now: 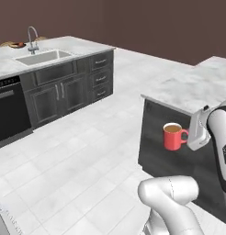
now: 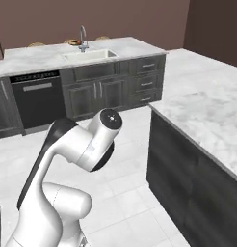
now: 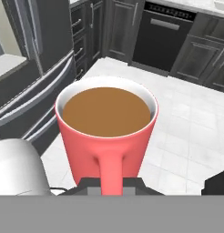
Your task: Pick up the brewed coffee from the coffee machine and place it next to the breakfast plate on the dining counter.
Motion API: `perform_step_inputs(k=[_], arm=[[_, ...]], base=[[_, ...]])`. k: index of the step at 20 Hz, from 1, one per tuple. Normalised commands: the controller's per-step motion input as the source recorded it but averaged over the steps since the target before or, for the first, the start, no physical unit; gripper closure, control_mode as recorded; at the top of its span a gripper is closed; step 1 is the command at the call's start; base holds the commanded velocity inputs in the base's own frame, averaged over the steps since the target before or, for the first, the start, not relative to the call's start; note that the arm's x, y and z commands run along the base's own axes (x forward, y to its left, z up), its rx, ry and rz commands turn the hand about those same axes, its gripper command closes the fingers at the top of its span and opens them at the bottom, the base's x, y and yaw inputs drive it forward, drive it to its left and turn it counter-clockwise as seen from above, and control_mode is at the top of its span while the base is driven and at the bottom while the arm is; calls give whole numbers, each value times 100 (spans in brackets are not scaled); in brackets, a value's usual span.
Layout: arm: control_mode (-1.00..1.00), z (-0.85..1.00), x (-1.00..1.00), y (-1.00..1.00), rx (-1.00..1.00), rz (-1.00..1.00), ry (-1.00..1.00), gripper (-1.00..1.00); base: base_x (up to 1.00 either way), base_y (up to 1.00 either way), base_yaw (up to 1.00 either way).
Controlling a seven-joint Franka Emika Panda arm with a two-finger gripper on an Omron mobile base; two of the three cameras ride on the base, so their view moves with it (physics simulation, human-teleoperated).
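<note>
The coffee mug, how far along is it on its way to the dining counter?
Done: the mug is picked up; it hangs in the air, upright and full, no coffee machine near it. In hand: the gripper holds it by its handle, over the floor beside a dark cabinet. Left: carrying it to the sink counter across the room and setting it beside the plate, which is too far off to make out clearly.

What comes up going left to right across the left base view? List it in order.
Black dishwasher front → faucet → sink → drawer stack → red mug of coffee, held up off the floor by its handle → claw shut on that handle.
</note>
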Motion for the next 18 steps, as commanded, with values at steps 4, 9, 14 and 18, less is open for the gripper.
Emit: perform_step_inputs(k=[4, 9, 14, 18], arm=[[100, 0, 0, 0, 0, 0, 0, 100], [100, 0, 0, 0, 0, 0, 0, 100], [100, 0, 0, 0, 0, 0, 0, 100], [100, 0, 0, 0, 0, 0, 0, 100]], base=[[100, 11, 26], [100, 0, 21], [100, -8, 7], [100, 0, -3]])
